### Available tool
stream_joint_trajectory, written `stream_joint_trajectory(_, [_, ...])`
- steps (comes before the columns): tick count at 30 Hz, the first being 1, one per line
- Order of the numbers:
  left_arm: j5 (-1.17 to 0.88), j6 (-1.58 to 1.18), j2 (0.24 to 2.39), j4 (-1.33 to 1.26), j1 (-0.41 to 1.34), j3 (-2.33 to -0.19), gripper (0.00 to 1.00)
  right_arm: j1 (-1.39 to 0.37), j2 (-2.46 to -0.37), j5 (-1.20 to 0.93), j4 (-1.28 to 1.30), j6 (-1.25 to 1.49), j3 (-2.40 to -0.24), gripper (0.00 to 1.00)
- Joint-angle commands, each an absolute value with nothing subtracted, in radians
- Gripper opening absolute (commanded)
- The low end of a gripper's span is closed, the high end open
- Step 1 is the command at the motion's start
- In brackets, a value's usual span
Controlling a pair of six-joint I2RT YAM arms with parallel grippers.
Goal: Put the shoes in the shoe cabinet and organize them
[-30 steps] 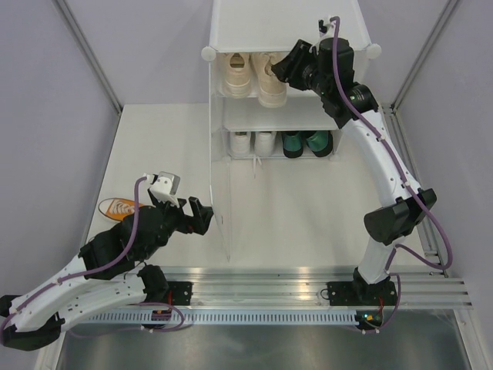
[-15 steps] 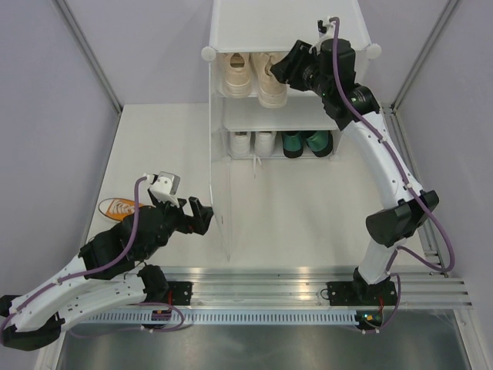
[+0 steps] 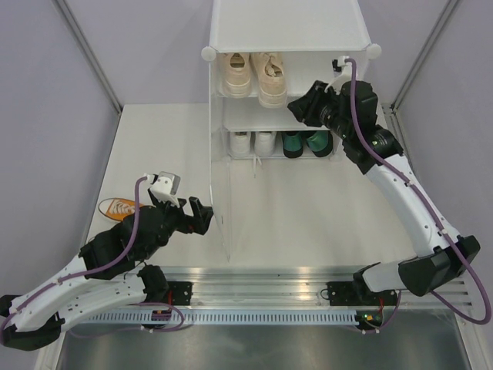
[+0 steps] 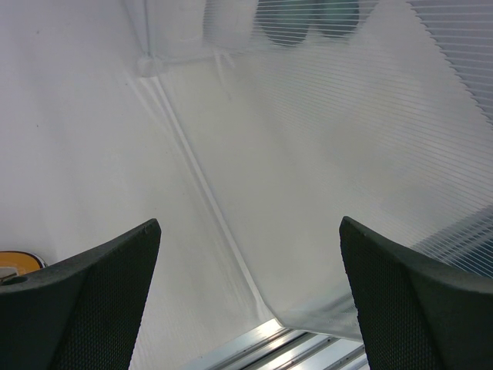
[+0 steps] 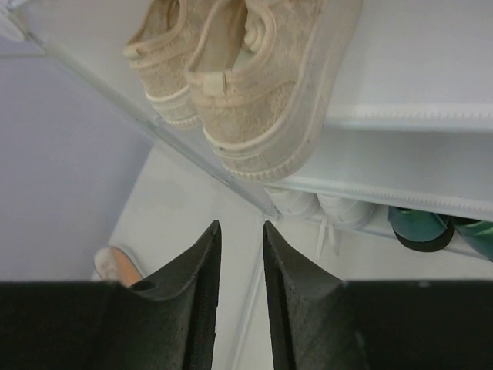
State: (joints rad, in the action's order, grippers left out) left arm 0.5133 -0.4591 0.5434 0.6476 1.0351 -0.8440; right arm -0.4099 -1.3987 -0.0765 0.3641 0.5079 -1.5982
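Note:
The white shoe cabinet (image 3: 285, 23) stands at the back middle. The cream sneakers (image 3: 260, 75) sit on its upper shelf and fill the top of the right wrist view (image 5: 254, 85). The white sneakers (image 3: 253, 142) and green heels (image 3: 306, 142) sit on a lower shelf. One orange sneaker (image 3: 115, 206) lies on the table at the left, partly behind my left arm. My right gripper (image 3: 296, 108) hangs before the shelves, empty, with only a narrow gap between its fingers (image 5: 240, 225). My left gripper (image 3: 202, 216) is wide open and empty (image 4: 248, 223).
A translucent ribbed cabinet door runs toward the front, just right of my left gripper, and fills the left wrist view (image 4: 347, 154). An aluminium rail (image 3: 308, 285) runs along the near edge. Grey walls close in both sides.
My right gripper has pulled back and down from beside the cream sneakers to in front of the shelf below. The left arm has not moved.

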Motion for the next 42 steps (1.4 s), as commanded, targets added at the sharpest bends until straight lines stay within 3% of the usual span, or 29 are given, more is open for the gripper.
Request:
stream_joint_trajectory(1, [0.523, -0.439, 0.555, 0.609, 1.031, -0.845, 1.0, -0.411, -1.399, -0.147, 0.275, 0.488, -1.494, 0.33])
stream_joint_trajectory(9, [0.543, -0.437, 0.557, 0.611, 1.031, -0.842, 1.0, -0.411, -1.512, -0.19, 0.215, 0.485, -1.534, 0.33])
stream_joint_trajectory(19, [0.557, -0.439, 0.546, 0.617, 1.031, -0.842, 1.0, -0.408, -1.744, -0.198, 0.248, 0.476, -1.788, 0.33])
stream_joint_trajectory(30, [0.561, -0.439, 0.543, 0.617, 1.031, -0.841, 1.0, -0.382, -1.805, -0.232, 0.255, 0.506, -1.855, 0.34])
stream_joint_trajectory(34, [0.569, -0.437, 0.552, 0.617, 1.031, -0.839, 1.0, -0.38, -1.772, -0.268, 0.264, 0.492, -1.826, 0.41])
stream_joint_trajectory(36, [0.578, -0.44, 0.554, 0.618, 1.031, -0.839, 1.0, -0.382, -1.726, -0.302, 0.262, 0.479, -1.78, 0.49])
stream_joint_trajectory(42, [0.667, -0.472, 0.571, 0.626, 1.031, -0.839, 1.0, -0.39, -1.574, -0.31, 0.262, 0.422, -1.613, 0.57])
